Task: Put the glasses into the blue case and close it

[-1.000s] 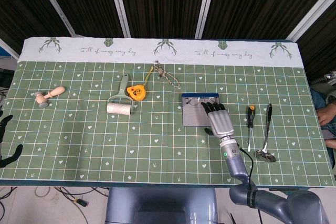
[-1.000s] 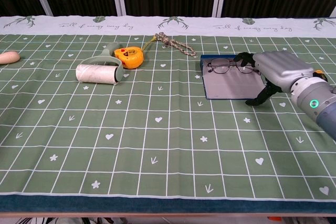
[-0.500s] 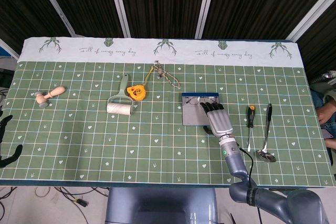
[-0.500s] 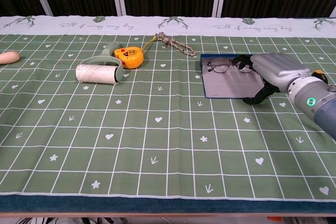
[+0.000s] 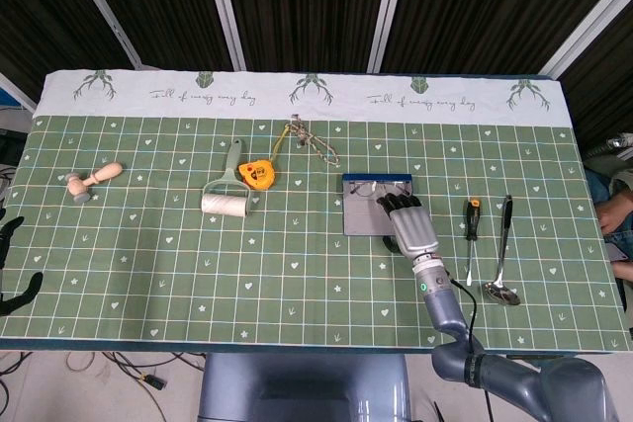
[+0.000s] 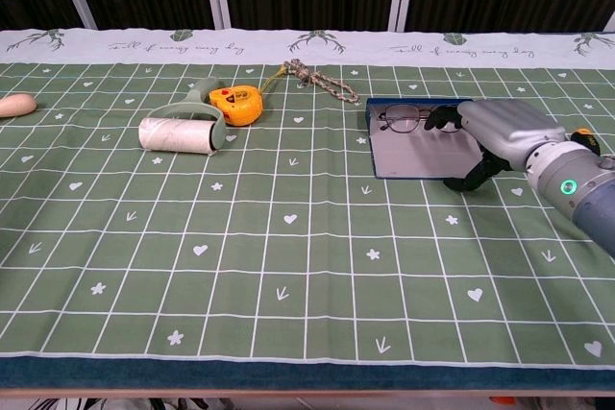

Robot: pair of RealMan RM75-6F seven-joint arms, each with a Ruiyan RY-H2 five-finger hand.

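Green gridded cloth (image 5: 297,264) covers the whole table, dark slatted panels behind. Change over the last second is small: the right hand (image 5: 410,224) has crept a little toward the far edge, so its fingertips (image 6: 444,118) now cover the right lens of the glasses (image 6: 408,118), where more of that lens showed before. Glasses lie along the far strip of the open blue case (image 6: 423,153), frame folded, left lens clear of the hand. Fingers are curled over the case's right end, thumb hanging off the near corner; whether they pinch the frame or merely rest on it I cannot tell. Judgement: the glasses look to be in the case already, and the hand is settling them or feeling for the lid, so closing remains. Left hand (image 5: 18,266) sits at the table's left edge, fingers apart, holding nothing. Room: bare cloth lies in front and to the left of the case; the screwdriver (image 5: 472,224) and spoon (image 5: 502,259) lie near on the right, limiting a sideways sweep. Tape measure (image 5: 258,175), lint roller (image 5: 226,200) and cord (image 5: 312,143) stay well apart leftward.
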